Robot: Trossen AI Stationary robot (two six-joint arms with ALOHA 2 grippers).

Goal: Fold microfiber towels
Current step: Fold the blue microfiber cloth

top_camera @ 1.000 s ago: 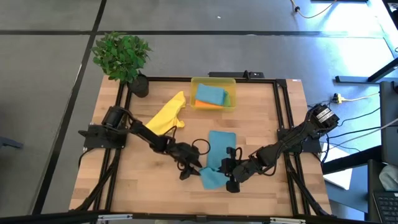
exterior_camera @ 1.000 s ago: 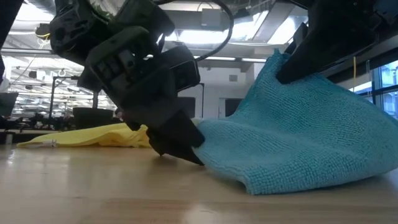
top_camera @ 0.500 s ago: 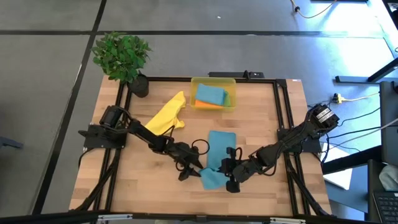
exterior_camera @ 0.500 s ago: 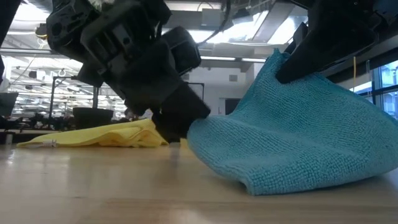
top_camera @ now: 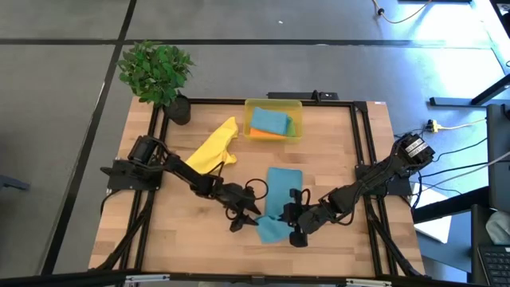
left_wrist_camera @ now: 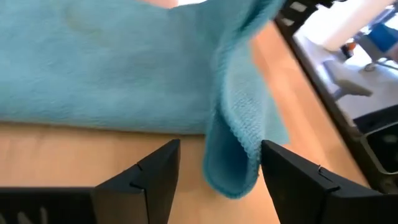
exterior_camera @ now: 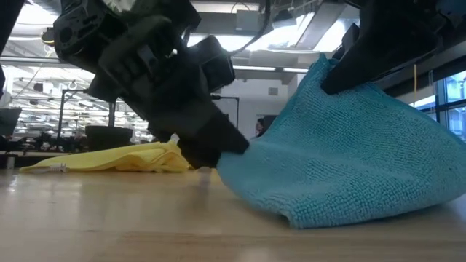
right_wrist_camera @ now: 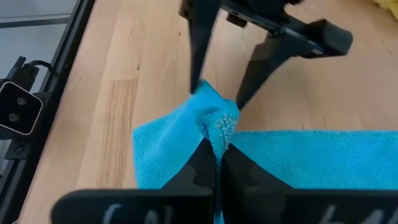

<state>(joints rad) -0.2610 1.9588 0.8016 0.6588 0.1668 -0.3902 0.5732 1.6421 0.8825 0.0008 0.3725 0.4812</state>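
A teal microfiber towel (top_camera: pixel 279 195) lies on the wooden table near its middle, its near end raised in a peak (exterior_camera: pixel 328 73). My right gripper (right_wrist_camera: pixel 215 149) is shut on that peak. My left gripper (left_wrist_camera: pixel 219 149) is open just to the towel's left, and its two fingers stand on either side of the raised fold (left_wrist_camera: pixel 233 143). A yellow towel (top_camera: pixel 215 147) lies flat on the far left of the table. A further teal towel (top_camera: pixel 269 121) and an orange one (top_camera: pixel 271 135) sit in the bin. My right gripper pinches a bunched fold (right_wrist_camera: pixel 217 132) at the towel's near end between its two fingers, slanting down from the table's right. The fold stands up off the table and the cloth slopes down from it, with the far part (top_camera: pixel 283 179) flat on the wood. My left gripper straddles that raised fold from the table's left, one finger (exterior_camera: pixel 218 142) right at the cloth's side; I cannot tell whether it touches.
A translucent yellow bin (top_camera: pixel 296 104) stands at the far middle of the table. A potted plant (top_camera: pixel 157 72) sits at the far left corner. A black frame (top_camera: pixel 362 151) borders the table. Bare wood lies along the near edge on the left.
My left gripper has tipped a little, and its fingertips have come up off the table toward the side of the raised teal fold. My right gripper has kept the fold up without moving.
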